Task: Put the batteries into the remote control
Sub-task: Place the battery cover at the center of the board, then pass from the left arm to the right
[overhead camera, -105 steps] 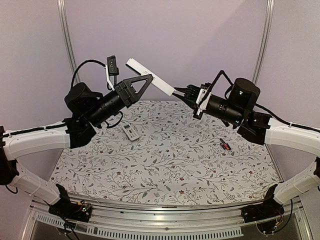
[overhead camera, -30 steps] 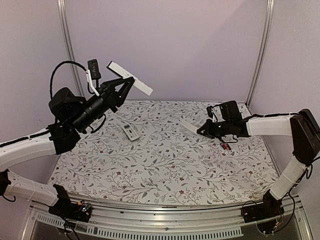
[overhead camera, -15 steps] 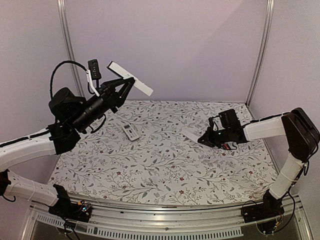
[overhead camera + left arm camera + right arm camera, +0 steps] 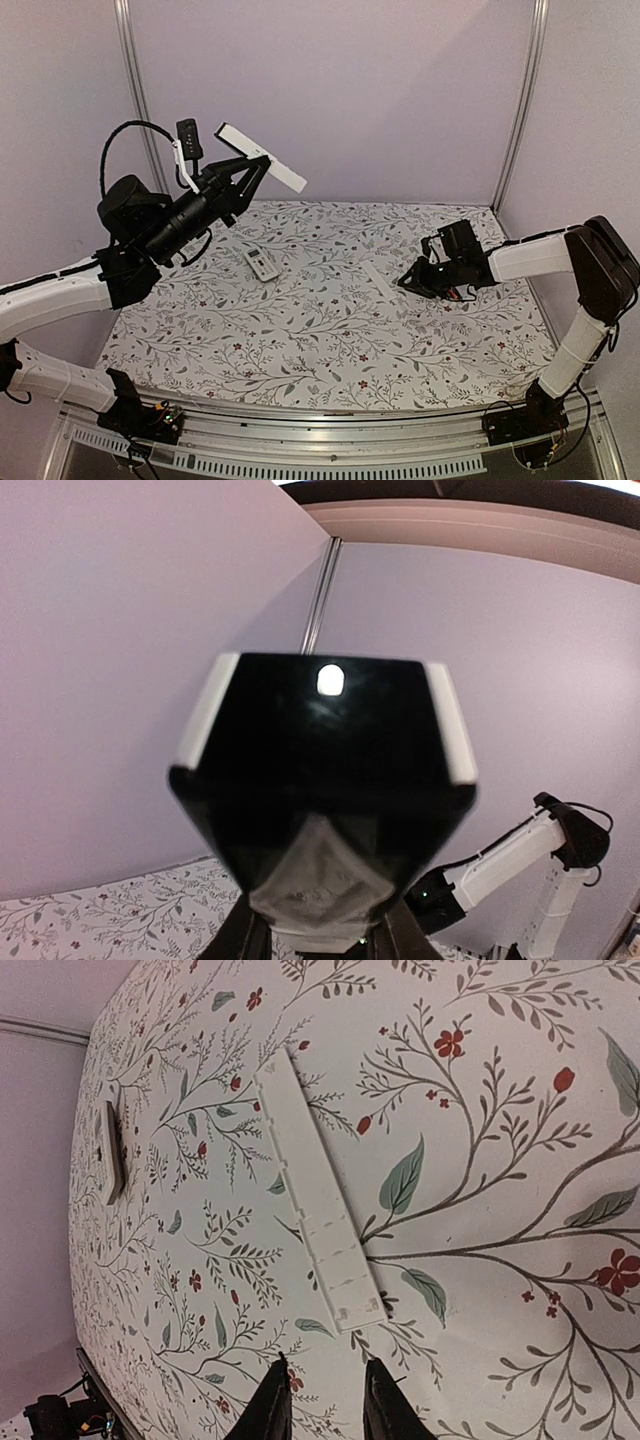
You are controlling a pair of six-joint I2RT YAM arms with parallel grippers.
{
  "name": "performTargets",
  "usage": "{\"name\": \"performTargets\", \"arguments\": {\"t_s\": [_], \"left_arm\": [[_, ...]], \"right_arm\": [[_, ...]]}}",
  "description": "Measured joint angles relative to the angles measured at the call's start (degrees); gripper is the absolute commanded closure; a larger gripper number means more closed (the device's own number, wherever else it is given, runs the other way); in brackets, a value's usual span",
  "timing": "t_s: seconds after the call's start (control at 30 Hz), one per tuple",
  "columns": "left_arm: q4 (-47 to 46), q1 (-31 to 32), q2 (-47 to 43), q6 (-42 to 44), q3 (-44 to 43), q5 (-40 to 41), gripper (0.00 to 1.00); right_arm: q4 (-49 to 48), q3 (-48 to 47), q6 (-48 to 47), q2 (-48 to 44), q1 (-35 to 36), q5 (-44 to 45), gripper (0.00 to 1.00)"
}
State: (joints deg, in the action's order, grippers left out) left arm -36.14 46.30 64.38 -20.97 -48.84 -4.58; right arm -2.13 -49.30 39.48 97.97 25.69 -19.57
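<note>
Gripping the remote control [image 4: 285, 174] in the left gripper [image 4: 250, 168], closed on its body partway along and raised high above the flowered tablecloth [image 4: 300, 340], tilted with the lower end toward the right gripper's side. From the left wrist, seen end-on as a dark face with white edges, filling the view right above the fingers [image 4: 250, 942]. Down on the other side, hanging the right gripper [image 4: 406, 281] low over the cloth, fingertips [image 4: 275, 1402] only a narrow gap apart and holding nothing. Just ahead of those fingertips, not touching them, lying flat on the cloth: a long white cover strip [image 4: 320, 1215], its near end pointing roughly at the gap. Behind the right gripper's fingers, tucked beside its wrist: the batteries [image 4: 456, 294], showing only as dark slivers with a touch of red, mostly hidden, their number impossible to tell. Well apart from the left gripper and far below the held remote control. Between the two grippers, nearer the left one, lying on the cloth: a small grey handset [image 4: 263, 264], also at the far left edge of the right wrist view.
</note>
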Motion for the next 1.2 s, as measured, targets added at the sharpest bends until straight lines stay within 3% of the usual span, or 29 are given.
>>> {"name": "performTargets", "arguments": {"t_s": [0.07, 0.13, 0.33, 0.53, 0.8, 0.9, 1.07, 1.2], "left_arm": [[0.0, 0.0, 0.0, 0.3, 0.0, -0.3, 1.00], [0.1, 0.0, 0.0, 1.4, 0.1, -1.1, 1.00], [1.6, 1.3, 0.0, 7.8, 0.1, -7.2, 1.00], [1.0, 5.4, 0.1, 13.6, 0.9, -16.9, 1.00], [0.8, 6.1, 2.4, 15.8, 1.0, -24.5, 1.00], [0.8, 6.2, 2.9, 16.3, 1.0, -25.5, 1.00], [0.4, 6.4, 3.4, 16.5, 1.0, -26.3, 1.00], [0.3, 6.5, 3.5, 16.7, 1.0, -26.5, 1.00]], "right_arm": [[2.0, -0.5, -2.2, -1.2, 0.2, 0.3, 0.63], [4.4, -1.9, -6.3, -3.8, 0.9, 0.8, 0.42], [4.4, -12.4, -26.3, -18.6, 8.0, -4.5, 0.02], [-8.5, -13.7, -37.7, -28.5, 15.7, -17.8, 0.02], [-10.3, -15.4, -48.8, -23.7, 24.2, -23.2, 0.11], [-8.9, -17.2, -51.6, -21.6, 25.9, -22.5, 0.19], [-7.3, -20.3, -53.8, -18.6, 27.7, -21.2, 0.43], [-6.3, -20.8, -54.6, -17.4, 28.0, -20.1, 0.49]]}}
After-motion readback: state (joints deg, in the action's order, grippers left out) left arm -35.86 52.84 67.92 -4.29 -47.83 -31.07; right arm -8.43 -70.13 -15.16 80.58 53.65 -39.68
